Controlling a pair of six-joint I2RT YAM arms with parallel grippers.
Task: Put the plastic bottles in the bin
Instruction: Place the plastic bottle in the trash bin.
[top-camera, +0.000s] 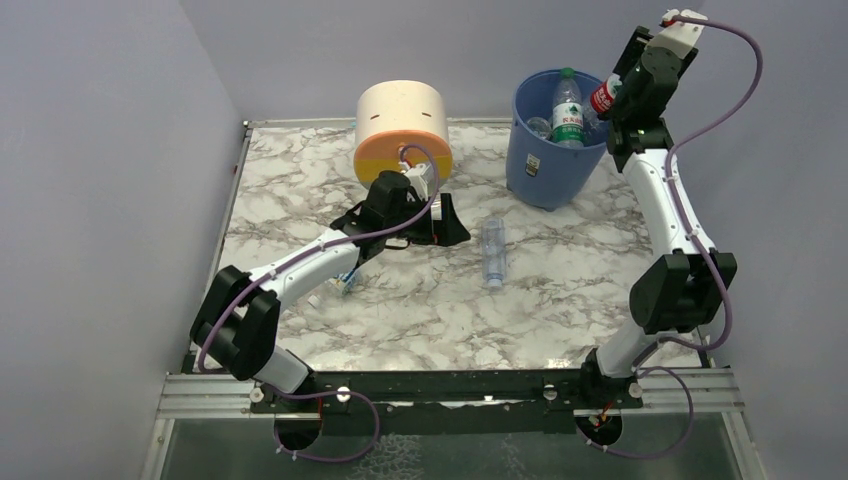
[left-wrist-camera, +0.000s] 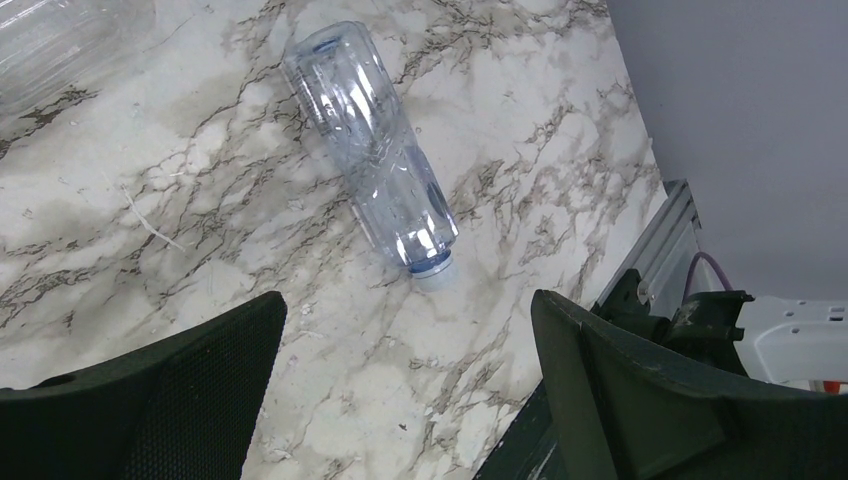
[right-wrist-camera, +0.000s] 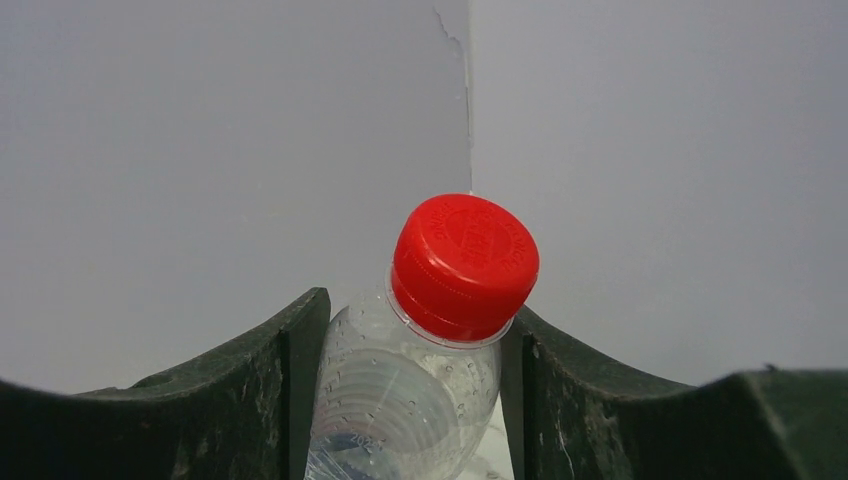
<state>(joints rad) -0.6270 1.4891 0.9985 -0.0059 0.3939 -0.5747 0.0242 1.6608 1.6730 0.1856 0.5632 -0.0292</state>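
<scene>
One red-capped bottle (top-camera: 603, 97) is grasped between the fingers of the right hand (right-wrist-camera: 412, 330). It is held up high by the right side of the bin (top-camera: 535, 165), which stands at the far right corner of the bench (top-camera: 420, 310). A green-capped bottle (top-camera: 567, 105) already stands upright in the bin, with at least one more beside it.

For a clean drop, I judge that the right hand should carry its bottle a little left, until it hangs over the bin's mouth and not over the rim. It should aim for the gap beside the standing bottle and come low before letting go, so nothing bounces out.

The left hand (left-wrist-camera: 405, 310) is released, its fingers wide apart, and hovers over the middle of the bench. A clear bottle (left-wrist-camera: 375, 150) lies just ahead of it, cap toward the near edge. That looks like the next pick. The hand should close across the bottle's body, since a round bottle may roll.
</scene>
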